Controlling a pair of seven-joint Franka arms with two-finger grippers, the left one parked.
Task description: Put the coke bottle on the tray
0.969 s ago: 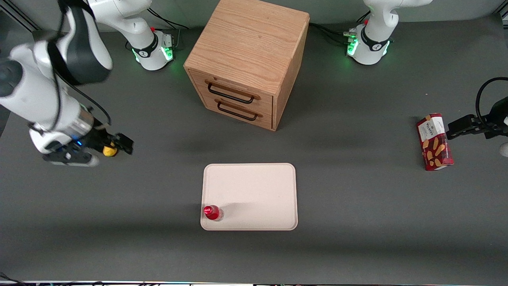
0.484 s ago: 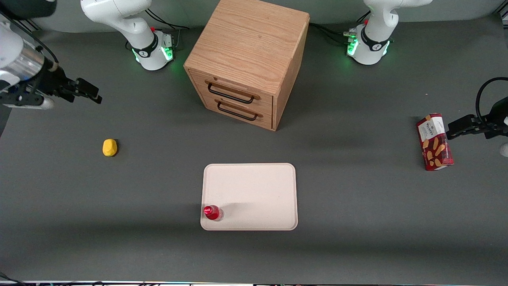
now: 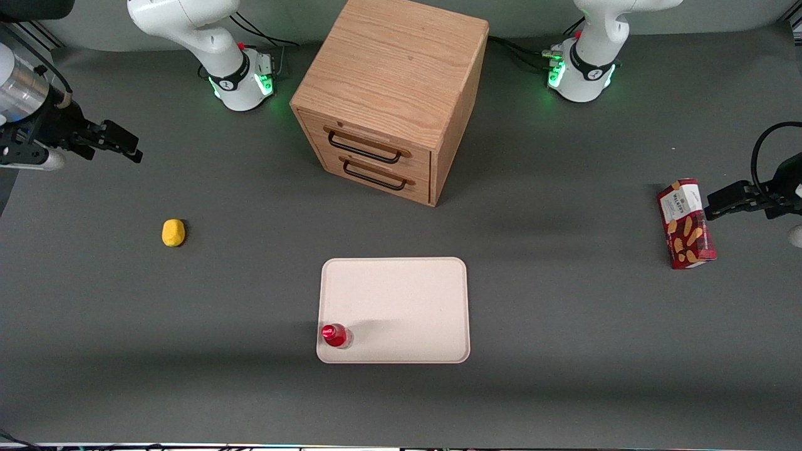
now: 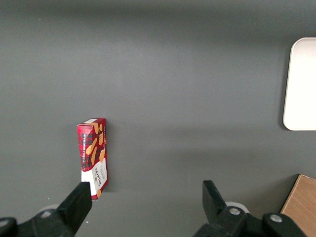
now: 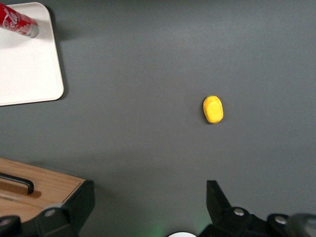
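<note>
Standing: the coke bottle [image 3: 336,336] is upright on the tray [image 3: 407,294], in the corner nearest the front camera toward the working arm's end, so the placement looks done.
Gripper: the gripper [image 3: 119,145] hangs high over the counter [image 3: 250,376] at the working arm's end, well apart from the tray; its jaws are apart and hold nothing [image 5: 148,197], which fits a release already made.
Bystanders: the yellow lump [image 3: 173,232], the wooden drawer cabinet [image 3: 388,100] and the red snack box [image 3: 685,223] lie off the tray, not part of the job.

White glossy arm shells with black joint bands; green LEDs at both bases; silver wrist flange; matte black gripper [image 3: 122,143] with blocky fingers; black cabling.
</note>
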